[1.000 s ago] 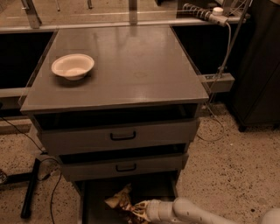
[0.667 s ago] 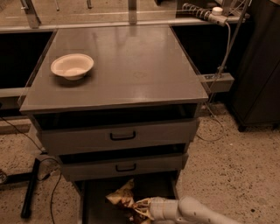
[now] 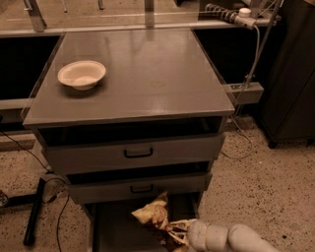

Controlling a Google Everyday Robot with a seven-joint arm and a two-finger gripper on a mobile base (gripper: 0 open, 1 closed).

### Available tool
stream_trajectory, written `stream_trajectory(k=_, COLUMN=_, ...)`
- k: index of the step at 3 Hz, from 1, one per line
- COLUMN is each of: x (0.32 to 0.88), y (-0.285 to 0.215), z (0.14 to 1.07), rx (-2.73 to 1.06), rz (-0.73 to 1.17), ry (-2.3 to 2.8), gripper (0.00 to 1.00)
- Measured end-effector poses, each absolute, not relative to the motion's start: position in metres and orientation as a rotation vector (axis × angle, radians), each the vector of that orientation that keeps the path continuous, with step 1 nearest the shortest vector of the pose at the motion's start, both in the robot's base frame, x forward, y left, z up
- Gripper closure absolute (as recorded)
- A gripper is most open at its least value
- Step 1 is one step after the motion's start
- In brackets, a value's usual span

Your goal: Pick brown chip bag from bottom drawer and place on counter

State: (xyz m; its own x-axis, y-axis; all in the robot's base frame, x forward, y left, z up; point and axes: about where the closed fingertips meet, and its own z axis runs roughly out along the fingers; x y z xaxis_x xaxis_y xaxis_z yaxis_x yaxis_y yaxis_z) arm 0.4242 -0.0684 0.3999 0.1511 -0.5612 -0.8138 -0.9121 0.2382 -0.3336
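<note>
Standing pulled out at the foot of the cabinet, the bottom drawer (image 3: 115, 229) shows a flat grey floor, and its front part is cut off by the lower edge of the view. Over its right half is the brown chip bag (image 3: 151, 213), tilted, its crumpled tan tip up against the front of the drawer above. The bag's middle is bunched in the gripper (image 3: 178, 232), which comes in low from the right on a white arm (image 3: 224, 238) and is clamped on the bag. The exact grip is hard to make out where the foil covers it. The two shallower drawers, upper drawer (image 3: 138, 153) and middle drawer (image 3: 141, 188), each sit slightly open, their insides dark. On the counter (image 3: 147, 74) a white bowl (image 3: 81, 75) rests near the left rear, with nothing visible inside it. A power strip (image 3: 227, 14) lies behind at upper right, its cable (image 3: 252, 59) running down. A black post (image 3: 34, 212) lies on the speckled floor (image 3: 275, 187) at left.
</note>
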Motion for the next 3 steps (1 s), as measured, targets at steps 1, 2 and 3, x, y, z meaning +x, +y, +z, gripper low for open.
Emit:
stream_trajectory(k=1, x=0.405, y=-0.087, z=0.468, rx=-1.485, rz=0.34, ry=1.517, gripper=1.0)
stream_trajectory(k=2, x=0.402, y=-0.099, z=0.536, rx=-1.545, rz=0.254, ry=1.511, gripper=1.0)
stream_trajectory(k=3, x=0.412, y=-0.099, z=0.599, rx=-1.645, rz=0.183, ry=1.491, gripper=1.0)
